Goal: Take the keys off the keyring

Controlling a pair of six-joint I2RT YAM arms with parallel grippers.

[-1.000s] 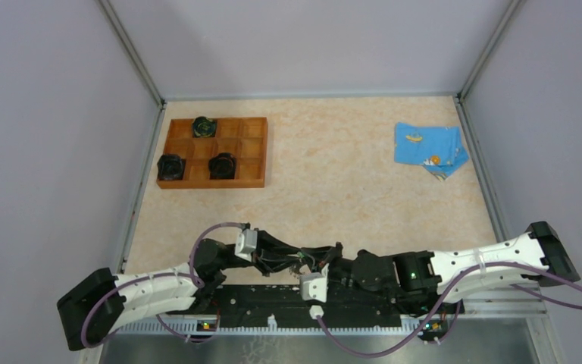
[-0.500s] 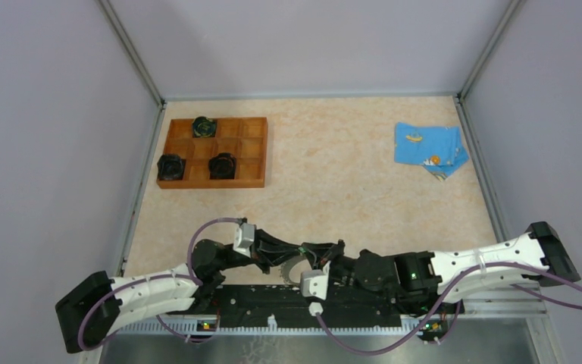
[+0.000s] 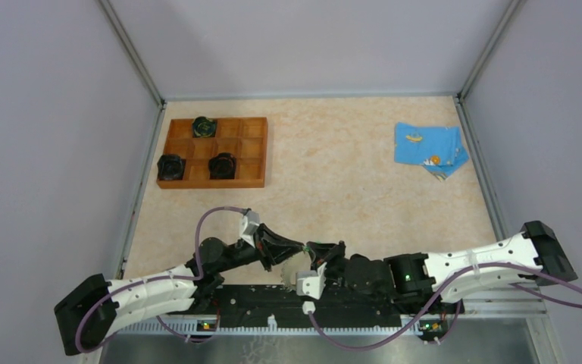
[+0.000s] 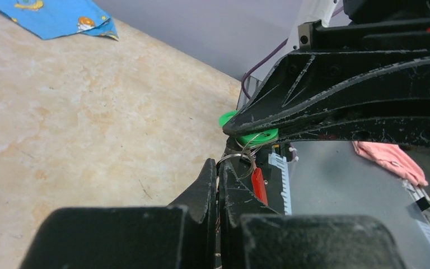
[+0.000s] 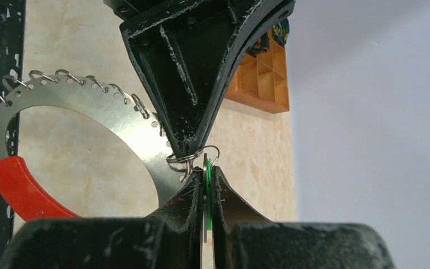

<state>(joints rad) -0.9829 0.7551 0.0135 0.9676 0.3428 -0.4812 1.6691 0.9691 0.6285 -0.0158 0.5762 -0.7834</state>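
**Key gripped on both sides, not yet off the ring**

Both arms meet well above the near centre of the beige speckled bench (image 3: 364,174), close to its near edge.

- Right end effector (image 5: 207,182): clenched on the small green-headed key (image 5: 208,193), which shows edge-on between its fingers.
- Left end effector (image 4: 218,176): clenched. Its tips appear to pinch the small wire loop (image 5: 180,158) that joins the key to the large flat silvery metal keyring (image 5: 89,103).
- The keyring's short red section (image 5: 19,188) points away from the pinch.
- The keyring sits between the two end effectors. I cannot tell whether it rests on anything.

Progress, as I judge it:
- Done: opposing grips are set on the key and the loop.
- Left: the key is not yet off the loop, so the separation itself remains.
- Other wire loops (image 5: 61,73) along the band look empty, and only one key is visible.
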